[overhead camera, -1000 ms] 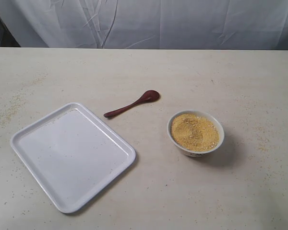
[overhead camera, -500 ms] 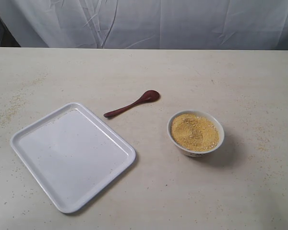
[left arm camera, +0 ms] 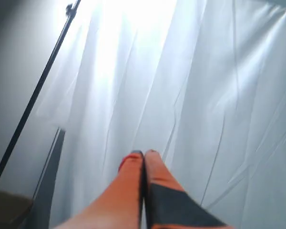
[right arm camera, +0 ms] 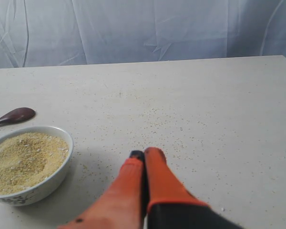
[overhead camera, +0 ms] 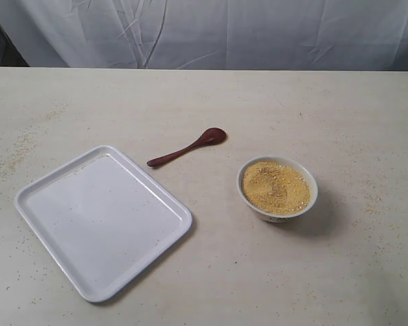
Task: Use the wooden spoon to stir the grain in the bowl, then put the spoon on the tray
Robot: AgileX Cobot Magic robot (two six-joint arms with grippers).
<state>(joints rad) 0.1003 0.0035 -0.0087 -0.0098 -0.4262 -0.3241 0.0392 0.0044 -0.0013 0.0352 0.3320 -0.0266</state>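
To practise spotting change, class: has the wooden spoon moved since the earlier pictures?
No. The wooden spoon lies exactly as before, its handle tip just beyond the tray's far rim.

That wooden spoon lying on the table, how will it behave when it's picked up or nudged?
The wooden spoon looks solid, so probably stiff. It is small and slim, so likely light and easily skidded by a nudge. Its thin handle lies low on the table, so a grasp there may pivot or slip.
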